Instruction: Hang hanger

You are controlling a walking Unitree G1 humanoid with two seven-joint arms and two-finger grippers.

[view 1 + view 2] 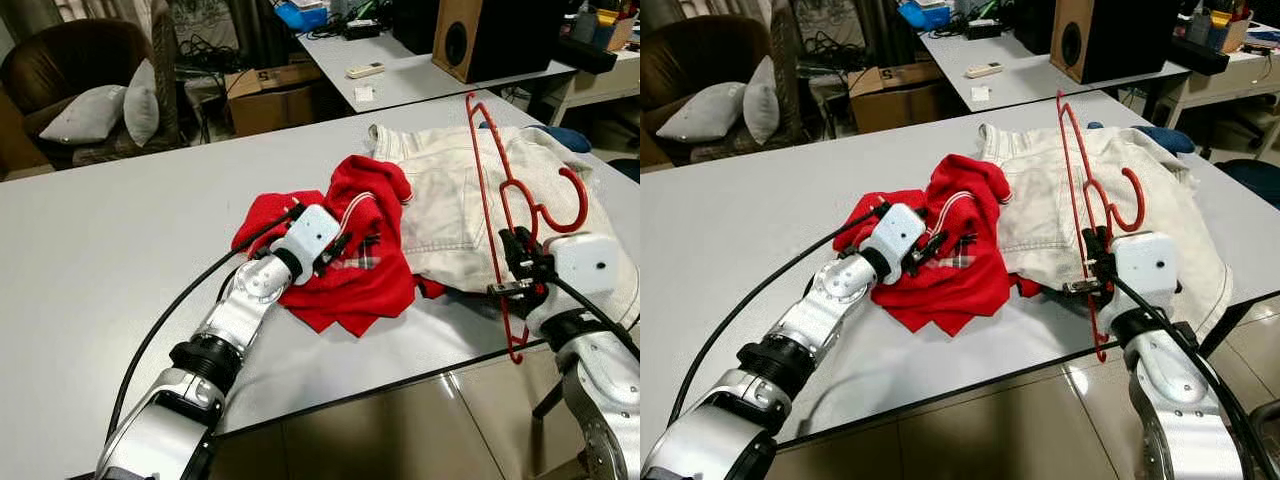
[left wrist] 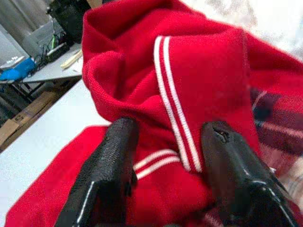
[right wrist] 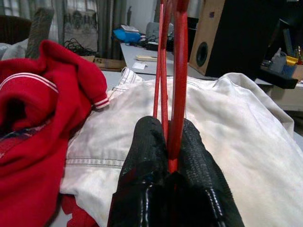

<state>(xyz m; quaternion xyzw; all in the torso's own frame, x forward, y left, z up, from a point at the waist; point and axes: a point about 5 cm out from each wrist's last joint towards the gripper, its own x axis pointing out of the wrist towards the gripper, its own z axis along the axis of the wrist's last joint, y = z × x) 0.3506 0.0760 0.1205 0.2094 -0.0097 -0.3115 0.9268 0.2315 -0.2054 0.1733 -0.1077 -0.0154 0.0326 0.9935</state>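
The right gripper (image 1: 518, 262) has its jaws clamped on the red hanger (image 1: 489, 200); the left gripper (image 2: 173, 156), jaws apart, should pinch the red shirt (image 1: 350, 240) at its collar.

Room setting around a pale grey work table (image 1: 90, 260), seen from the head cameras.

A brown armchair (image 1: 70, 60) is standing at 11 o'clock, carrying two grey cushions (image 1: 105, 108); curtains (image 1: 205, 20) are hanging behind it. A cardboard box (image 1: 275, 95) is sitting on the floor at 12 o'clock. A second grey table (image 1: 420, 75) is lying at 1 o'clock, bearing a white remote (image 1: 365, 70) and a wood-sided black speaker (image 1: 490, 38). Glossy brown floor tiles (image 1: 400, 430) are reflecting light at 6 o'clock.
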